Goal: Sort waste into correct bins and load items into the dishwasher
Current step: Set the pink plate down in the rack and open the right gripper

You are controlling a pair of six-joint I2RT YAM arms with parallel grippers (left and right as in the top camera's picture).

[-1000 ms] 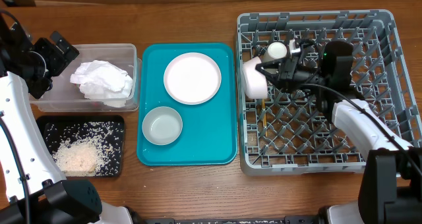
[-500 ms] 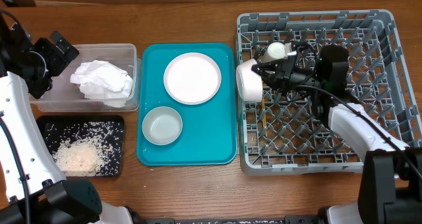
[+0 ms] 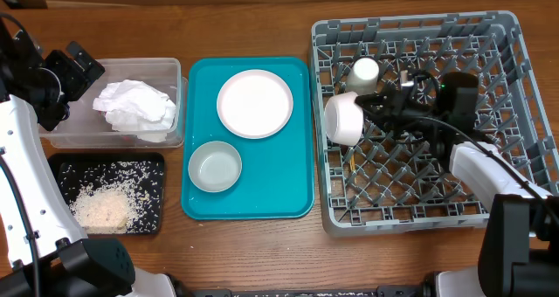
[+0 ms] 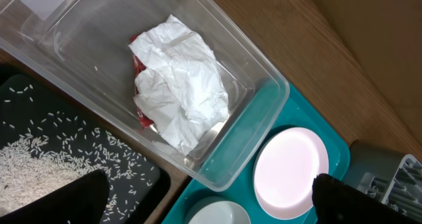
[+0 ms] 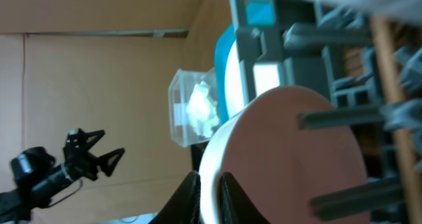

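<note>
Shifted since a sec ago: whitish-pink bowl (image 3: 343, 119), moved a bit down and inward from left wall of dish rack (image 3: 419, 21); rack itself nudged too. Now inside rack, left side, tipped on edge among pegs, just left of right gripper (image 3: 374, 113). Rim pinched between fingers (image 5: 191, 192) in wrist view, so prob. gripped; release likely next, then pull-back toward rack's right.

Just behind bowl: 1 small white cup (image 3: 364, 69). In lattice just in front of bowl: wood chopsticks (image 3: 348, 159), count unclear.

Left of rack, on teal tray (image 3: 288, 183): 1 pink plate (image 3: 254, 103), 1 grey-green bowl (image 3: 215, 167).

Farther left: clear tub (image 3: 74, 127) w/ 1 napkin (image 3: 134, 107) and red packet (image 4: 136, 60) under it; black tray (image 3: 148, 223) w/ rice (image 3: 100, 208).

Farthest from rack: left gripper (image 3: 83, 63), jaws wide, empty.
</note>
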